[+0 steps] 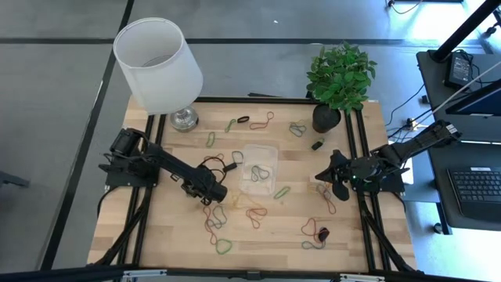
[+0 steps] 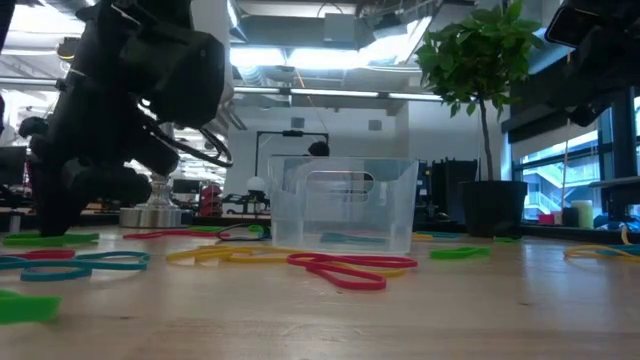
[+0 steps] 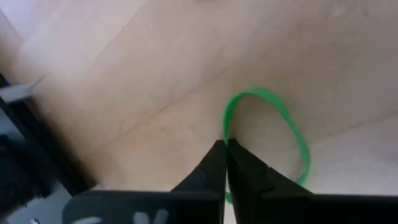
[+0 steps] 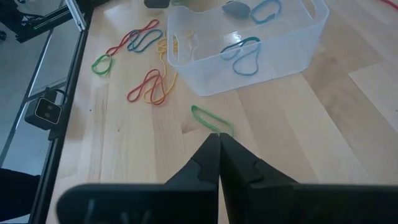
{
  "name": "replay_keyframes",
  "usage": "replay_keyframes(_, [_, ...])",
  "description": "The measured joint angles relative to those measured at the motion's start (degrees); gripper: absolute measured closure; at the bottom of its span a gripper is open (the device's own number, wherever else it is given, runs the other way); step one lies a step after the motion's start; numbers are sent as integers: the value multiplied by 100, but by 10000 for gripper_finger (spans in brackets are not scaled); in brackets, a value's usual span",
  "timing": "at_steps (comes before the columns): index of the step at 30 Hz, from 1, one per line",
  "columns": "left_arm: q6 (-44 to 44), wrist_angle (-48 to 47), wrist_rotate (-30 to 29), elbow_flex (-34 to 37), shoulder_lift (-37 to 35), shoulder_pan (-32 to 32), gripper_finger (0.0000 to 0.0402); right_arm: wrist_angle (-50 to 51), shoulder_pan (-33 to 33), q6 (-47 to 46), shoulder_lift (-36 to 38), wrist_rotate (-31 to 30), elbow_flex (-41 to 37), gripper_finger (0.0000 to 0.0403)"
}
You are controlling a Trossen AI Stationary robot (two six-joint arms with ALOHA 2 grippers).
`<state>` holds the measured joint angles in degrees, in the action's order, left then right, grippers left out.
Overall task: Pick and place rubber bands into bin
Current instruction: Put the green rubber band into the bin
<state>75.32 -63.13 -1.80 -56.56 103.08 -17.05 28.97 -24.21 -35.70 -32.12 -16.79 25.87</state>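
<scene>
While the left hand (image 3: 225, 148) sits low over the tabletop (image 1: 180, 235), just left of the bin (image 1: 258, 168), its fingers are pressed together on the rim of a green rubber band (image 3: 292, 127). The band lies flat on the wood, with the pinch at its near edge. In the high view this hand (image 1: 220, 193) is in a cluster of rubber bands (image 1: 227, 219), red, yellow and green, spread along the tabletop's front half.

Bin is mid-tabletop, clear plastic, upright. It holds a few bands: a blue-green loop (image 4: 244, 52) on its floor, another by the far wall. More bands lie loose beside it, including a red and yellow pair (image 4: 151, 87) and a green one (image 4: 212, 119).

Back edge: white lamp (image 1: 159, 59) at the left corner, potted plant (image 1: 340, 78) to the right of centre, with bands scattered between them. A small black clip (image 1: 318, 144) lies just in front of the pot.

Right hand (image 1: 323, 175) is right of the bin, over the wood, fingers pressed together, nothing between them. Green band on the tabletop just ahead of its tips; can't tell whether they touch it. More bands (image 1: 315, 235) near the front right.
</scene>
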Motion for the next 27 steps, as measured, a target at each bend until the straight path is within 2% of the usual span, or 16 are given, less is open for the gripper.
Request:
replay_keyframes(9, [143, -880, -613, -836, -533, -104, 399, -2, 0, 7, -1, -1, 2, 396])
replay_keyframes(14, [-261, -1196, -1264, -1470, -872, -88, 399, -9, 0, -2, -1, -1, 2, 396])
replay_keyframes(17, [-983, -1196, -1640, -1938, -992, -24, 399, -9, 0, -2, 0, -1, 2, 396])
replay_keyframes(20, [-1949, -1172, -1666, -2543, -977, 165, 399, -25, 0, -4, -1, -1, 2, 396])
replay_keyframes(27, [-3827, -931, -2047, -4268, -305, 734, 399, -53, 0, -6, -9, -1, 4, 396])
